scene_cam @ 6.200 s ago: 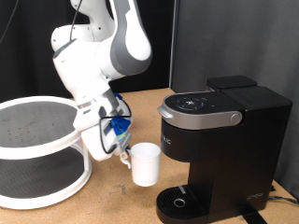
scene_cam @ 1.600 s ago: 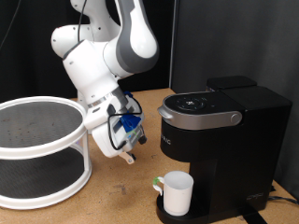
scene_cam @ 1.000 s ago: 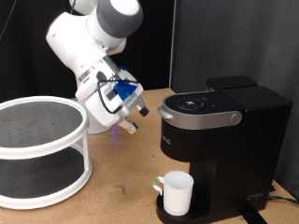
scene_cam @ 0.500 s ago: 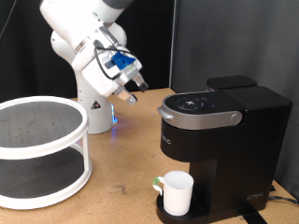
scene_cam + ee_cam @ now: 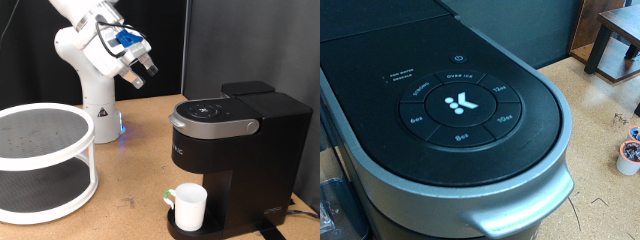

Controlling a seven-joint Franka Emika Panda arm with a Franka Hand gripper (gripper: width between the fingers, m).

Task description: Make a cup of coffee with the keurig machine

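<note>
The white cup (image 5: 189, 207) stands on the round drip tray of the black keurig machine (image 5: 240, 150) at the exterior view's bottom right. Its lid with the grey curved handle (image 5: 213, 126) is shut. My gripper (image 5: 142, 74) hangs in the air above and to the left of the machine, empty, fingers apart. The wrist view looks down on the machine's round button panel (image 5: 459, 104) and grey lid handle (image 5: 510, 205); no fingers show there.
A white two-tier round rack (image 5: 40, 155) stands at the exterior view's left. The arm's white base (image 5: 98, 110) is behind it. In the wrist view small pods (image 5: 631, 155) lie on the wooden table beside the machine.
The gripper let go of the cup on the drip tray earlier, then rose up and to the left, now high above and to the left of the machine.
</note>
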